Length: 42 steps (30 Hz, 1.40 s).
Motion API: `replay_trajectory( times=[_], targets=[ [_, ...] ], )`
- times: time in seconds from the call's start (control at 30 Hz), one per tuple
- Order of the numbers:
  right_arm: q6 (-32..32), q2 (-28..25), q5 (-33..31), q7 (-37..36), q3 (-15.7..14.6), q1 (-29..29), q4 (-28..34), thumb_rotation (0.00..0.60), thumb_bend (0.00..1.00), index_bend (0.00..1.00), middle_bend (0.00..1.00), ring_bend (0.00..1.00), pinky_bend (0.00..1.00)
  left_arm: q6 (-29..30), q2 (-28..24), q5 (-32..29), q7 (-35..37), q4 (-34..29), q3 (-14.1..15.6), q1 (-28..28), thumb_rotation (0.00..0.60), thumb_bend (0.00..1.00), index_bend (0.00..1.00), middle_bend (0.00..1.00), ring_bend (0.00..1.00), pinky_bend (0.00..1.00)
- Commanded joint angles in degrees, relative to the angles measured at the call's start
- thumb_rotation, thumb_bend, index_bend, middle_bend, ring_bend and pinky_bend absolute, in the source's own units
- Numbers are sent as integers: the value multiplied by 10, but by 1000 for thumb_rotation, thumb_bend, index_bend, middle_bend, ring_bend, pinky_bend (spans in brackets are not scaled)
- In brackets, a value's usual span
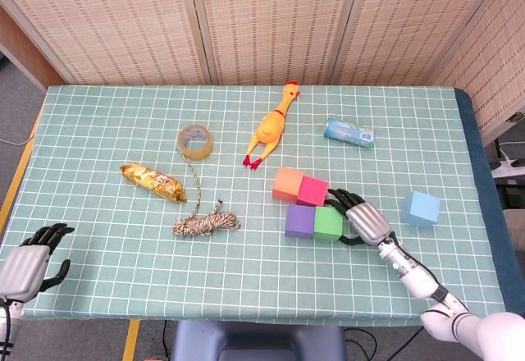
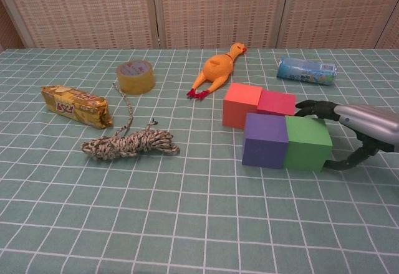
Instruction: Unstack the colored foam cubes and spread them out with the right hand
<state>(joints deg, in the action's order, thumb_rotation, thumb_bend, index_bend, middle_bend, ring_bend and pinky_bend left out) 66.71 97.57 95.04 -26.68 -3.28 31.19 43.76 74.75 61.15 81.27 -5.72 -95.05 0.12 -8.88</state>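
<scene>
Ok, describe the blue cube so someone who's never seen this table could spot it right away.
Start at the right end of the checked green table. The blue cube sits there alone, beyond the right hand. Unlike the four cubes packed together, it touches nothing and is light blue.

Rubber chicken (image 1: 270,125), tape roll (image 1: 196,141), rope bundle (image 1: 206,222), snack packet (image 1: 152,181), blue packet (image 1: 349,131).
</scene>
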Motion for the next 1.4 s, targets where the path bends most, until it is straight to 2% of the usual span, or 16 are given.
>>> replay_trajectory(
  times=[0.03, 0.17, 0.37, 0.57, 0.8, 1.07, 1.17, 1.23, 1.4],
  targets=[
    [20, -12, 5, 9, -3, -7, 19, 600, 128, 85, 6, 0, 157, -1, 0, -1, -1, 0, 0, 0, 600, 460, 213, 160, 154, 357],
    [46, -36, 1, 45, 1, -21, 66, 600, 128, 82, 4, 0, 157, -4, 1, -3, -2, 0, 0, -1, 600, 461, 213, 159, 154, 357],
    [61, -72, -34, 133, 26, -43, 170, 600, 128, 102, 0, 0, 151, -1, 1, -2, -2, -1, 0, -1, 600, 460, 213, 160, 154, 357],
    [52, -91, -42, 151, 30, -46, 223, 600, 128, 106, 0, 0, 146, -2, 1, -3, -3, -1, 0, -1, 600, 461, 213, 160, 154, 357],
    [23, -87, -59, 182, 32, -45, 242, 600, 122, 106, 0, 0, 147, 0, 0, -4, 1, -1, -1, -1, 600, 462, 213, 160, 154, 357],
    [23, -101, -63, 199, 31, -53, 280, 600, 33, 99, 5, 0, 153, 2, -1, -4, 5, 1, -2, 0, 600, 461, 213, 160, 154, 357],
    [28, -101, -71, 222, 35, -60, 285, 600, 29, 100, 48, 0, 163, 1, -1, -5, 4, 0, -2, 0, 600, 460, 213, 160, 154, 357],
    [30, -97, -80, 238, 39, -64, 286, 600, 30, 105, 90, 11, 206, 0, 0, -4, 2, 0, -2, -1, 600, 460, 213, 160, 154, 357],
    [5, -80, -110, 249, 53, -63, 277, 600, 31, 143, 177, 98, 277, -4, 1, -5, -3, 0, 0, -2, 600, 461, 213, 160, 154, 357]
  ],
)
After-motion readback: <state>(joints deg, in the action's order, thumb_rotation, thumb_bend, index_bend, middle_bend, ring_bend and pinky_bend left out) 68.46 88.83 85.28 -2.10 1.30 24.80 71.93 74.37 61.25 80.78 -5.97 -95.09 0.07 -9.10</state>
